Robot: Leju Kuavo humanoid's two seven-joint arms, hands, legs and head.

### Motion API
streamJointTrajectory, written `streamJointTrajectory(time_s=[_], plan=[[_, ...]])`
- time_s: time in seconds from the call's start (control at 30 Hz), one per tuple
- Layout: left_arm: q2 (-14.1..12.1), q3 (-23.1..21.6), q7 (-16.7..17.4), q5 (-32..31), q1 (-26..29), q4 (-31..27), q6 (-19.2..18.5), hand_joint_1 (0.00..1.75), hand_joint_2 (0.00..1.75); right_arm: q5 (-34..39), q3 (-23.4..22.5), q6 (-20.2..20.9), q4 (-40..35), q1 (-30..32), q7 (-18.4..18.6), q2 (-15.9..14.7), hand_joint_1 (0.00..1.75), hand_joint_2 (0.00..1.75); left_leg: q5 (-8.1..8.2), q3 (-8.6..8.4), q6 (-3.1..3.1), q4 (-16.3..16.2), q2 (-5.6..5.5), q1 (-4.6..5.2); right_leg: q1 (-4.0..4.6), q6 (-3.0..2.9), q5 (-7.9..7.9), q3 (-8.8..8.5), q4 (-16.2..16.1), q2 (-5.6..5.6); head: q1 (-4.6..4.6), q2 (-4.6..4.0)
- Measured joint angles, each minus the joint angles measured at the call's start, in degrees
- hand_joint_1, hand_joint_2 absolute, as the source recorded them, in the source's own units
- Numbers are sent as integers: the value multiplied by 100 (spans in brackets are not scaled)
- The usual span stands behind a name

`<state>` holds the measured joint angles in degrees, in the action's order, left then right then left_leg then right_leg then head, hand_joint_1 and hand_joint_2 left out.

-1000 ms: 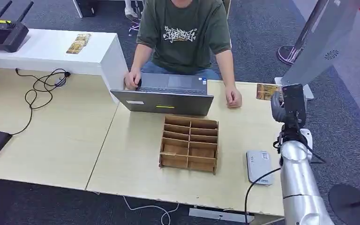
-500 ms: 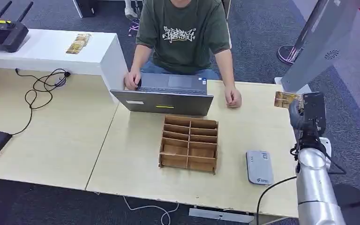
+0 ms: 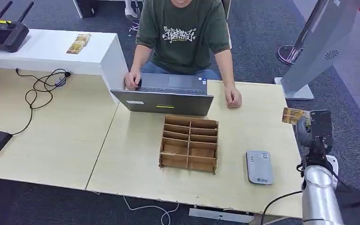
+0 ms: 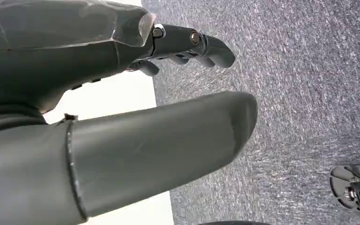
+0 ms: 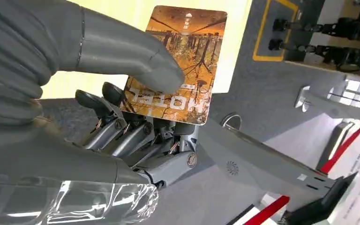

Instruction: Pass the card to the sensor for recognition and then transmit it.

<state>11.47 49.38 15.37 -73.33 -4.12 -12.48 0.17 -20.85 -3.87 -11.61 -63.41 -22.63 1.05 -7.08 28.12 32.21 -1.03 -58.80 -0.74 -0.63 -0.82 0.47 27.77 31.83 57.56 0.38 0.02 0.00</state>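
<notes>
I see my right hand (image 3: 309,129) raised past the right edge of the table (image 3: 65,140), grasping the card (image 3: 294,115): in the right wrist view the thumb presses the orange printed card (image 5: 178,61) against the dark fingers (image 5: 122,131) curled behind it. The card sticks out from the hand toward the table and the person. On the table just inward of this hand and nearer to me lies the grey sensor (image 3: 258,167), well apart from the card. Further inward stands the wooden divider box (image 3: 189,143), and beyond it a laptop (image 3: 164,99) with a person (image 3: 183,33) seated behind. My left hand (image 4: 122,117) hangs over grey carpet (image 4: 309,93), fingers loosely extended and apart, holding nothing.
</notes>
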Motion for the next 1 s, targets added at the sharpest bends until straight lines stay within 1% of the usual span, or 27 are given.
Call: streamJointTrajectory(time_s=[0.27,0.47,0.7,1.0], plan=[[0,33,5,0,0,0,0,0,0,-17,-166,48,-307,433,65,-13,175,175,1,1,0,0,-1,0,0,0,1,1,-1,-1,-2,0],[0,35,2,-22,1,0,0,0,0,-131,-317,219,-796,1009,280,15,175,175,1,5,0,1,-5,0,0,0,1,2,-1,-4,-2,0],[2,35,2,-52,2,0,-2,0,0,-304,-461,402,-1383,1612,470,151,175,175,1,6,0,1,-5,0,0,0,1,2,-1,-5,-2,-2],[2,35,-2,-83,3,0,-7,0,0,-393,-555,549,-1965,2238,562,387,175,175,1,6,0,1,-4,0,0,0,1,3,-1,-4,-2,0]])
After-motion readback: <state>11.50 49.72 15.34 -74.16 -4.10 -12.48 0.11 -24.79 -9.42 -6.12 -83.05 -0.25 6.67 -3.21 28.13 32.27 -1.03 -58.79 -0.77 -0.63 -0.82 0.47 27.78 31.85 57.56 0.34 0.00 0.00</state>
